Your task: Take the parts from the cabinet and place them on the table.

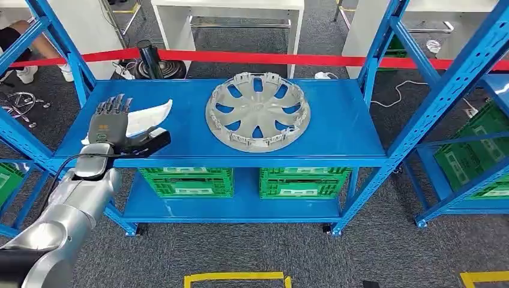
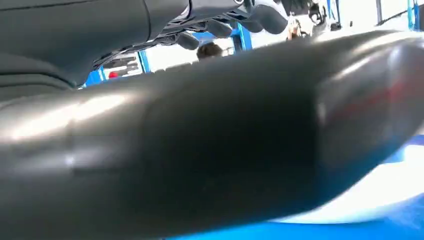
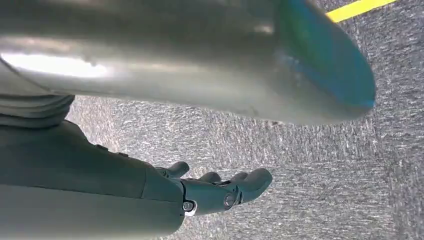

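The white part point(image 1: 147, 117) lies on the blue shelf point(image 1: 336, 129) well left of the hubcap point(image 1: 257, 111), my left hand point(image 1: 111, 123) spread flat over its near end, so I judge I must curl the fingers under its edge before lifting.

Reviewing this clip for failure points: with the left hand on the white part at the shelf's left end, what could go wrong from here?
1. The left hand lies over the white part near the shelf's front edge; a loose grip could let it slide off to the floor.
2. The blue upright stands close beside that arm; lifting out could clip it.
3. The wheel cover is broad; one hand may struggle with it later.
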`<state>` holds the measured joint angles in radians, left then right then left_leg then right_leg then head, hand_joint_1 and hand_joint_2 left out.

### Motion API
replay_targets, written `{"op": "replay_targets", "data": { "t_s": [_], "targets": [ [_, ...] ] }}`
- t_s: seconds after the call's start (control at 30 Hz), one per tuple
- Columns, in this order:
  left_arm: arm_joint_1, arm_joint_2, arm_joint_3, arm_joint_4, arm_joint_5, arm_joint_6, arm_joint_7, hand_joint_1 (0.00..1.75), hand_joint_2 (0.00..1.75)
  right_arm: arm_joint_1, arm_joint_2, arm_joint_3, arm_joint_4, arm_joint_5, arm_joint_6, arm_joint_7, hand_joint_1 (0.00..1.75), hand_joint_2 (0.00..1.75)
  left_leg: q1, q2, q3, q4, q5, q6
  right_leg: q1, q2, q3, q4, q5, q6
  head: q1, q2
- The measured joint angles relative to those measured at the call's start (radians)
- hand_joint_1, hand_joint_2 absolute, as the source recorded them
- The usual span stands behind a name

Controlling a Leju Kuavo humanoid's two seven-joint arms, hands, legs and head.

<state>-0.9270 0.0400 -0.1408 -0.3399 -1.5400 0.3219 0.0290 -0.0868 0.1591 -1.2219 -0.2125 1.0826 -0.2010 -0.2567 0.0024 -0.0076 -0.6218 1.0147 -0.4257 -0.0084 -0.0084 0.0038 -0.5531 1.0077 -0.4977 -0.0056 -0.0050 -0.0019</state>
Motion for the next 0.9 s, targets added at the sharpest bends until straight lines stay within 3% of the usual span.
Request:
{"op": "replay_targets", "data": {
  "t_s": [0.1, 0.13, 0.2, 0.23, 0.27, 0.33, 0.37, 0.4, 0.43, 0.47, 0.53, 0.57, 0.6, 0.7, 0.77, 0.8, 0.87, 0.9],
  "targets": [
    [-0.009, -0.005, 0.0, 0.005, 0.0, -0.014, 0.015, 0.0, 0.0, 0.0, 0.0, 0.0, 0.0, 0.004, 0.0, 0.002, 0.0, 0.0, 0.0, 0.0, 0.0, 0.0, 0.0, 0.0, 0.0, 0.0, 0.0, 0.0, 0.0, 0.0, 0.0, 0.0],
    [-0.013, -0.004, 0.0, 0.006, 0.0, -0.019, 0.021, 0.0, 0.0, 0.0, 0.002, 0.0, 0.0, 0.005, 0.001, 0.003, 0.0, 0.0, -0.008, 0.0, -0.002, 0.006, -0.005, 0.007, -0.007, 0.0, 0.002, -0.009, 0.004, 0.007, -0.001, 0.0],
    [-0.019, -0.003, 0.0, 0.007, 0.0, -0.024, 0.025, 0.0, 0.0, -0.002, 0.002, 0.0, 0.0, 0.006, 0.001, 0.006, 0.0, 0.0, 0.003, 0.0, 0.013, -0.023, 0.003, 0.018, 0.0, -0.003, 0.01, -0.015, 0.001, 0.016, -0.001, 0.0],
    [-0.021, -0.006, 0.0, 0.007, 0.0, -0.024, 0.024, 0.0, 0.0, -0.002, 0.001, 0.0, 0.0, 0.006, 0.001, 0.008, 0.0, 0.0, 0.006, 0.002, 0.025, -0.035, 0.009, 0.018, -0.004, -0.002, 0.006, -0.001, -0.002, 0.017, 0.002, 0.0],
    [-0.025, -0.006, 0.0, 0.008, 0.0, -0.024, 0.024, 0.0, 0.0, -0.003, 0.002, 0.0, 0.0, 0.007, 0.001, 0.01, 0.0, 0.0, 0.009, 0.004, 0.03, -0.039, 0.008, 0.021, -0.003, -0.002, -0.016, 0.04, -0.028, 0.018, 0.003, 0.0],
    [-0.029, -0.006, 0.0, 0.01, 0.0, -0.026, 0.024, 0.0, 0.0, -0.001, 0.002, 0.0, 0.0, 0.007, 0.001, 0.016, 0.0, 0.0, 0.009, 0.007, 0.03, -0.039, 0.005, 0.024, -0.01, -0.001, -0.106, 0.204, -0.099, 0.022, 0.004, 0.0],
    [-0.028, -0.006, 0.0, 0.012, 0.0, -0.026, 0.024, 0.0, 0.0, 0.001, 0.002, 0.0, 0.0, 0.007, 0.001, 0.021, 0.0, 0.0, 0.009, 0.007, 0.03, -0.038, 0.003, 0.022, -0.012, -0.001, -0.148, 0.273, -0.118, 0.026, 0.004, 0.0],
    [-0.028, -0.008, 0.0, 0.014, 0.0, -0.027, 0.024, 0.0, 0.0, 0.003, 0.002, 0.0, 0.0, 0.007, 0.001, 0.023, 0.0, 0.0, 0.011, 0.005, 0.031, -0.037, 0.0, 0.018, -0.016, -0.002, -0.175, 0.307, -0.113, 0.03, 0.005, 0.0],
    [-0.028, -0.008, 0.0, 0.017, 0.001, -0.03, 0.024, 0.0, 0.0, 0.002, 0.001, 0.0, 0.0, 0.007, 0.001, 0.023, 0.0, 0.0, 0.015, 0.004, 0.032, -0.034, -0.004, 0.012, -0.021, -0.002, -0.173, 0.286, -0.085, 0.034, 0.005, 0.0],
    [-0.028, -0.008, 0.0, 0.018, 0.001, -0.033, 0.025, 0.0, 0.0, 0.001, 0.0, 0.0, 0.0, 0.008, 0.001, 0.023, 0.0, 0.0, 0.022, 0.002, 0.034, -0.026, -0.01, 0.003, -0.026, -0.002, -0.148, 0.22, -0.037, 0.039, 0.005, 0.0],
    [-0.031, -0.009, 0.0, 0.018, 0.001, -0.038, 0.031, 0.0, 0.0, 0.0, -0.001, 0.0, 0.0, 0.008, 0.001, 0.023, 0.0, 0.0, 0.035, 0.002, 0.033, 0.004, -0.032, -0.02, -0.042, -0.005, -0.069, 0.043, 0.044, 0.058, 0.005, 0.0],
    [-0.033, -0.008, 0.0, 0.018, 0.001, -0.038, 0.033, 0.0, 0.0, -0.001, 0.004, 0.0, 0.003, 0.008, 0.002, 0.023, 0.0, 0.0, 0.03, -0.001, 0.025, 0.015, -0.042, -0.034, -0.032, 0.007, -0.067, 0.05, 0.016, 0.058, 0.011, 0.0],
    [-0.034, -0.007, 0.001, 0.018, 0.001, -0.04, 0.035, 0.0, 0.0, 0.0, 0.003, 0.0, 0.003, 0.008, 0.002, 0.022, 0.0, 0.0, 0.028, -0.002, 0.024, 0.021, -0.047, -0.04, -0.034, 0.011, -0.068, 0.054, 0.015, 0.032, 0.01, 0.0],
    [-0.034, -0.009, 0.001, 0.019, 0.0, -0.04, 0.034, 0.0, 0.0, -0.001, 0.003, 0.0, 0.003, 0.008, 0.002, 0.023, 0.0, 0.0, 0.032, -0.005, 0.036, 0.005, -0.046, -0.056, -0.03, 0.009, -0.066, 0.058, 0.008, 0.004, 0.011, 0.0],
    [-0.037, -0.008, 0.002, 0.018, 0.0, -0.04, 0.034, 0.0, 0.0, -0.001, 0.003, 0.001, 0.003, 0.008, 0.002, 0.022, 0.0, 0.0, 0.033, 0.005, 0.018, 0.048, -0.066, -0.058, -0.03, 0.009, -0.053, 0.054, 0.002, -0.011, 0.006, 0.0],
    [-0.038, -0.008, 0.002, 0.018, 0.0, -0.04, 0.034, 0.0, 0.0, -0.001, 0.003, 0.0, 0.003, 0.008, 0.002, 0.022, 0.0, 0.0, 0.03, 0.005, -0.018, 0.114, -0.093, -0.057, -0.029, 0.009, -0.047, 0.053, -0.001, -0.016, 0.006, 0.0],
    [-0.036, -0.008, 0.002, 0.022, 0.0, -0.04, 0.035, 0.0, 0.0, 0.0, 0.003, 0.0, 0.003, 0.008, 0.002, 0.022, 0.0, 0.0, 0.025, 0.005, -0.118, 0.283, -0.148, -0.054, -0.022, 0.009, -0.037, 0.053, -0.011, -0.027, 0.006, 0.0],
    [-0.033, -0.008, 0.002, 0.024, 0.001, -0.04, 0.035, 0.0, 0.0, 0.001, 0.003, 0.001, 0.003, 0.008, 0.002, 0.022, 0.0, 0.0, 0.022, 0.005, -0.153, 0.327, -0.147, -0.05, -0.017, 0.009, -0.031, 0.053, -0.015, -0.03, 0.006, 0.0]
  ]
}}
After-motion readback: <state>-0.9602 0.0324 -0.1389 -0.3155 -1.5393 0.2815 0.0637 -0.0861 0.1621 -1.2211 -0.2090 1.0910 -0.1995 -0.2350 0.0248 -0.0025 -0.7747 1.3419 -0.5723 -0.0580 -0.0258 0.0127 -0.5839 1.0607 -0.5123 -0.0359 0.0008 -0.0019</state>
